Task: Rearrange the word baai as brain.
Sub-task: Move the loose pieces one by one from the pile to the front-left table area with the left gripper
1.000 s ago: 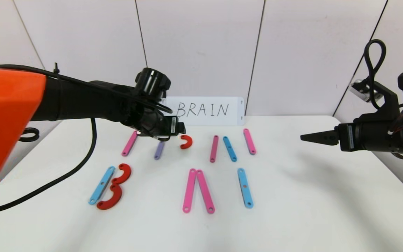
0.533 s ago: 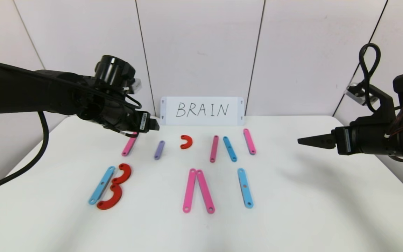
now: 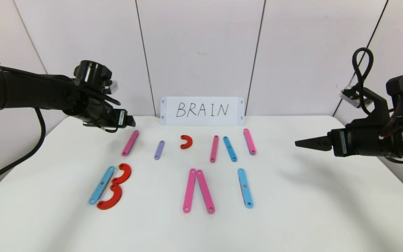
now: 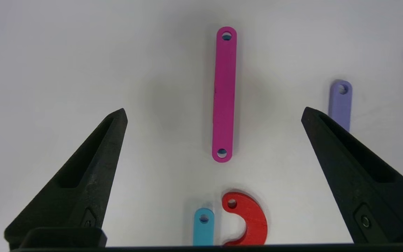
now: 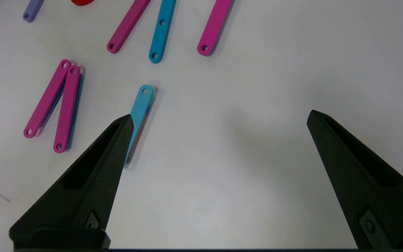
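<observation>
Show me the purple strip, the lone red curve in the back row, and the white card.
purple strip (image 3: 159, 149), head view, middle of the strip.
lone red curve (image 3: 188, 142), head view, the bend of the half-ring.
white card (image 3: 202, 110), head view, the card's written face.

Coloured strips (image 3: 198, 190) and red curves (image 3: 115, 187) lie flat, 2 rows.

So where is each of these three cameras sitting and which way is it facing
Head: high on the torso, looking down at the table; both arms show.
Left wrist: above the left tool, open, over a pink strip.
Right wrist: above the right tool, open, beside a blue strip.
Head and left wrist views share the purple strip.
</observation>
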